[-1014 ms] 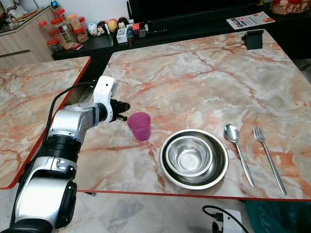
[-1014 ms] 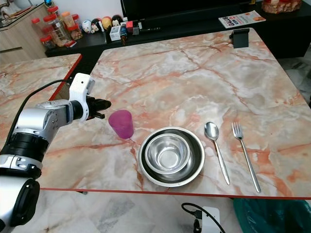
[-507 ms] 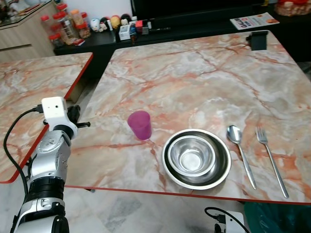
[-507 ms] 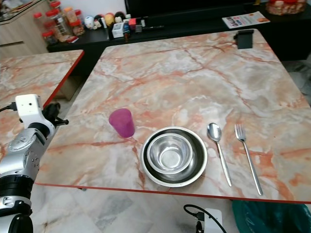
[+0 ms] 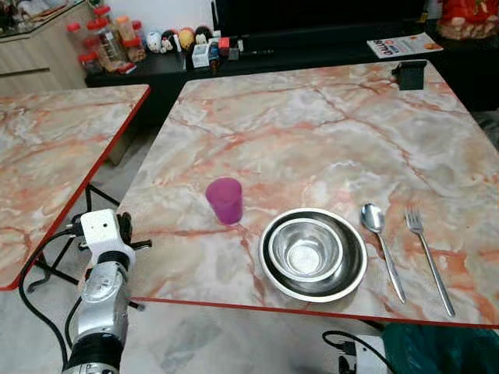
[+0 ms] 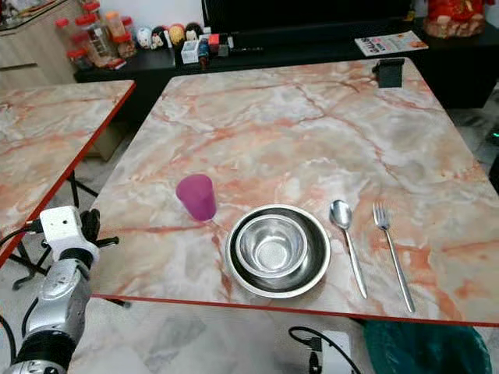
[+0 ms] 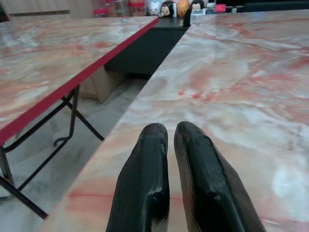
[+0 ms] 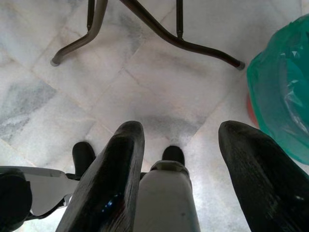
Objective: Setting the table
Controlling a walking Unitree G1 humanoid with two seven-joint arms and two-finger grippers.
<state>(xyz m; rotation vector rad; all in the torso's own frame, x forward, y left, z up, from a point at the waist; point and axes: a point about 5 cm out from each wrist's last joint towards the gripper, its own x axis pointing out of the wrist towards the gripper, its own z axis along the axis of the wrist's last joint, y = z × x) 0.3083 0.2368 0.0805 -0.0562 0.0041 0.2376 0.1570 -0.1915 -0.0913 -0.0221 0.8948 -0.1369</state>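
On the marbled, red-edged surface (image 5: 327, 132) a pink plastic cup (image 5: 224, 200) stands upright near the front-left part, just beside and to the left of a steel bowl (image 5: 305, 249) that sits nested inside a wider steel dish (image 5: 313, 254). To the right of the dish a spoon (image 5: 380, 245) lies with its bowl end away from the robot, and a fork (image 5: 427, 255) lies next to it, roughly parallel, tines also pointing away; the two are close but apart. At the far right corner of the surface sits a small black holder (image 5: 409, 73), and beyond that, on a dark low shelf, a magazine (image 5: 404, 44) and a row of small figurines and jars (image 5: 156, 43) (too small to tell apart well). A second marbled surface (image 5: 54, 148) stands to the left, separated by a gap showing the floor. The left pincer (image 7: 169, 140) is held just above the front-left corner of the main surface, well apart from the cup, its two black fingers (image 7: 145, 183) pressed nearly together with nothing between them. The right pincer (image 8: 181, 159) points down at the pale tiled floor (image 8: 159, 82), its fingers (image 8: 108, 188) spread wide and empty, with a green plastic bag (image 8: 282, 92) off to one side and black metal legs (image 8: 159, 29) above.
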